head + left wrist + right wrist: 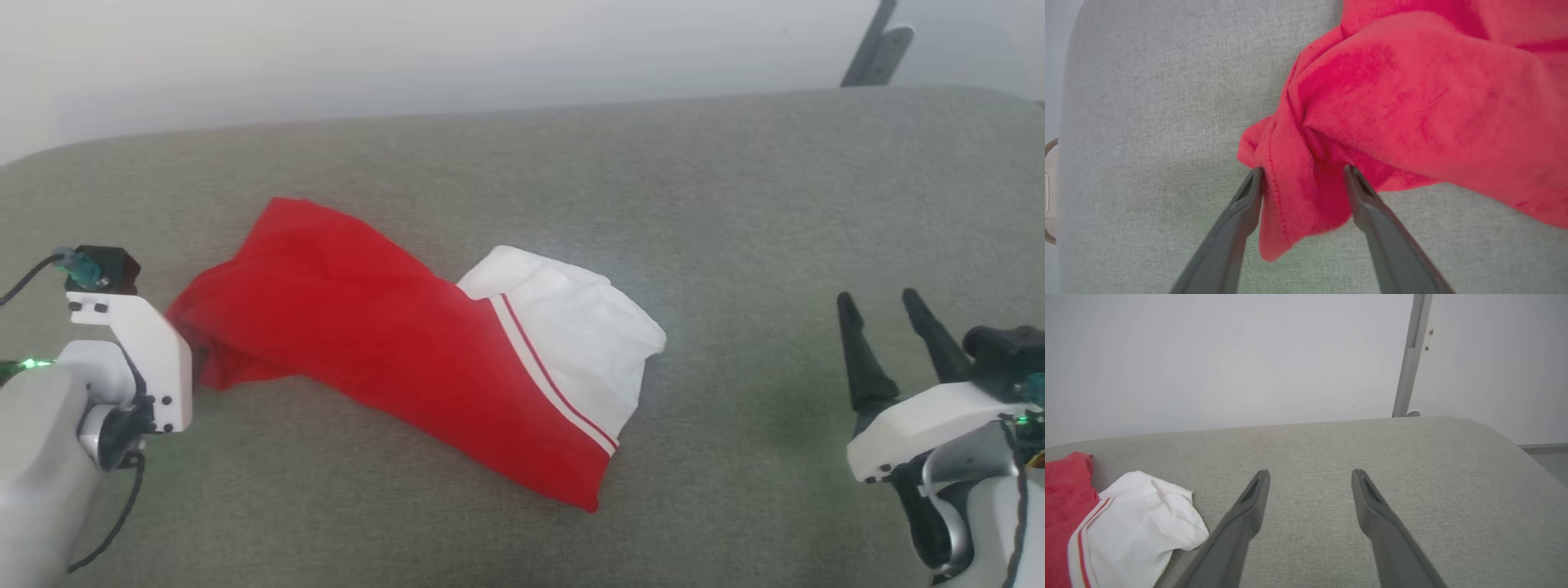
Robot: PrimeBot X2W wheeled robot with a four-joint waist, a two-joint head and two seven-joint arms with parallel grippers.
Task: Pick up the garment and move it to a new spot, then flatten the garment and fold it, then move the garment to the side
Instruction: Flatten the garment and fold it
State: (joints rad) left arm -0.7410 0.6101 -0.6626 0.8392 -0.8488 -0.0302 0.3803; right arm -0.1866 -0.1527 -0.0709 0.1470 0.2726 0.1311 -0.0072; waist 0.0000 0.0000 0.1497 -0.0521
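The garment lies crumpled on the grey fabric surface, left of the middle in my head view. Its long red bulk runs slantwise from my left wrist toward the near edge. A white sleeve is bunched on its right side, and thin red-and-white stripe trim marks where the two colours meet.

My left claw is at the garment's left end, spread wide. A puckered fold of red cloth with a stitched hem lies between my two fingers, touching both tips. In the head view those fingers are hidden behind my white wrist mount.

My right claw is spread wide too, with nothing in it. It hovers over bare surface at the far right, well apart from the sleeve.

Behind the surface is a pale wall with a grey post.
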